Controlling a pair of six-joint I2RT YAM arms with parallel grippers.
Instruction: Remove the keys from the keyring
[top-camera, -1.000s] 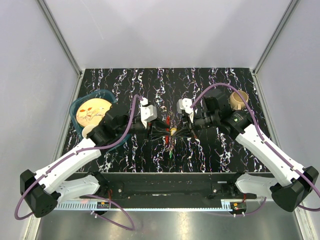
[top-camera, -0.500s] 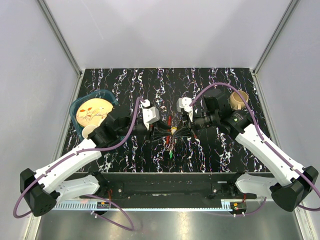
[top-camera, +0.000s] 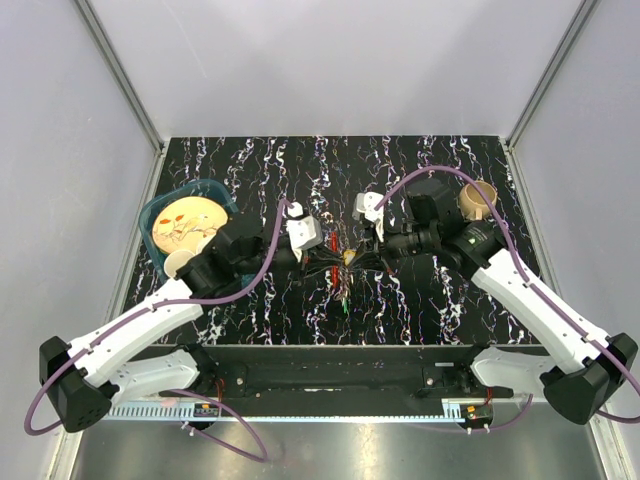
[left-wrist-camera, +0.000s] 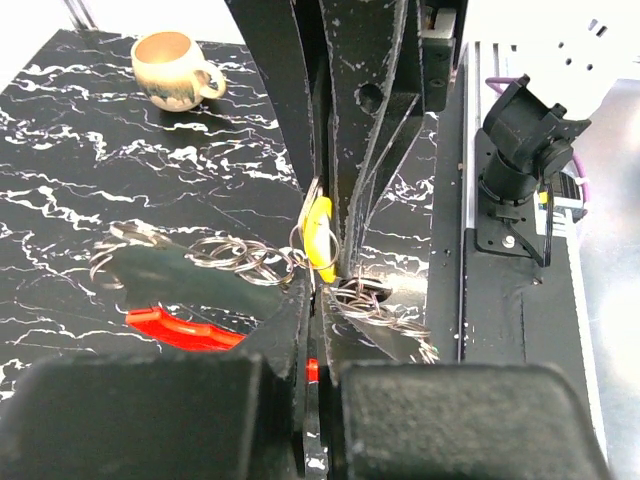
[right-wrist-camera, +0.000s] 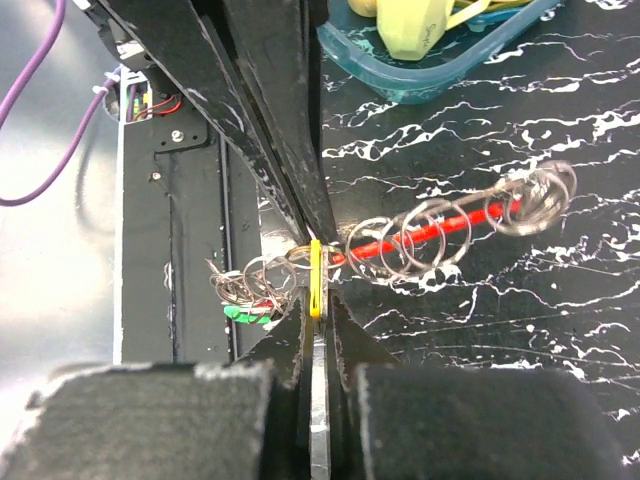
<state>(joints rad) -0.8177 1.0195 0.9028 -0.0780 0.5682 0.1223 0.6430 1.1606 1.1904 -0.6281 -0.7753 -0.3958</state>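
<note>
worktop (top-camera: 300, 165): black, marbled with white veins | walls (top-camera: 330, 60): plain pale grey panels at left, back and right | corner posts (top-camera: 120, 75): bare aluminium | near edge: grey metal sheet (top-camera: 340, 450) | light: soft, even

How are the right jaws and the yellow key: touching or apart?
Touching. In the right wrist view the right gripper pinches the yellow key edge-on between shut jaws.

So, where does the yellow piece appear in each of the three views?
Top external: the yellow piece is at the table's centre.
Left wrist: picture centre, standing upright.
Right wrist: centre, seen edge-on as a thin strip.
Shared landmark: the red piece, just left of it from above; lower left in left wrist; upper right in right wrist.
</note>
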